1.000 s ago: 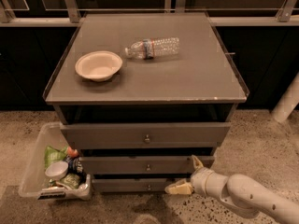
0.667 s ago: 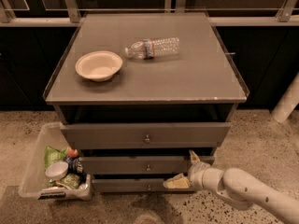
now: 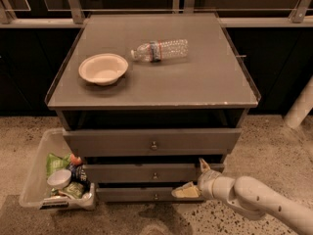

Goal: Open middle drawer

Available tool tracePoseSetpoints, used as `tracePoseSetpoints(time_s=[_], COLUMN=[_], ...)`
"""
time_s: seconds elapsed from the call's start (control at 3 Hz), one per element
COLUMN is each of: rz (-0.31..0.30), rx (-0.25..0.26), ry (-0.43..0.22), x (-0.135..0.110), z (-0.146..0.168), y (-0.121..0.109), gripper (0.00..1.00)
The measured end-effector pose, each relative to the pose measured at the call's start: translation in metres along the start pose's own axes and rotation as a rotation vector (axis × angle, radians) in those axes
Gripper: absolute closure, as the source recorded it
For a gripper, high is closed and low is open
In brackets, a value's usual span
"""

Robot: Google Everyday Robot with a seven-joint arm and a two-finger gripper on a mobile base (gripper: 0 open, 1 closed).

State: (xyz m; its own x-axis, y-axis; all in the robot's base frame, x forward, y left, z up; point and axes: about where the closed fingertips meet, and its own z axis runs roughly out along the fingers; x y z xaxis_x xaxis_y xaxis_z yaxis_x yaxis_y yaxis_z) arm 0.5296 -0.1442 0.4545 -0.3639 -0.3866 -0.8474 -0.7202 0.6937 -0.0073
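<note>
The desk (image 3: 195,82) is a square grey cabinet with a smooth, matte top and a thin raised lip along its side edges. It stands on a speckled stone floor (image 3: 274,146). Its front has three flat grey drawer fronts. The middle drawer (image 3: 122,173) is the mid-sized one, between the taller top front and the thin bottom one, and has a small round metal knob (image 3: 155,176) at its centre.

A smooth, rounded white arm (image 3: 259,199) reaches in from the near right. On the floor to the left, just beside the desk, a clear plastic bin (image 3: 35,173) holds crinkled packets and a white cup. Their print is unreadable.

On the desk top a ribbed clear plastic bottle (image 3: 159,50) lies on its side. The writing on its label cannot be made out. To its left is a shallow cream bowl (image 3: 103,68).

The gripper (image 3: 190,177) is at the right end of the middle drawer. Its pale fingers (image 3: 185,192) are spread wide apart and grasp nothing. One points up by the drawer's right end and the other lies across the bottom front. Whether they touch is unclear.
</note>
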Motion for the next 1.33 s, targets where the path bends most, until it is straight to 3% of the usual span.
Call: tracePoseSetpoints(time_s=[0.33,1.0,1.33], rz=[0.001,-0.044,-0.044], rx=[-0.002,0.018,0.019], ry=[-0.008,-0.015,-0.015], x=[0.006,0.005,0.005], z=[0.015,0.056,0.056], y=[-0.012,-0.063,-0.064], gripper=[0.00,0.00,0.00])
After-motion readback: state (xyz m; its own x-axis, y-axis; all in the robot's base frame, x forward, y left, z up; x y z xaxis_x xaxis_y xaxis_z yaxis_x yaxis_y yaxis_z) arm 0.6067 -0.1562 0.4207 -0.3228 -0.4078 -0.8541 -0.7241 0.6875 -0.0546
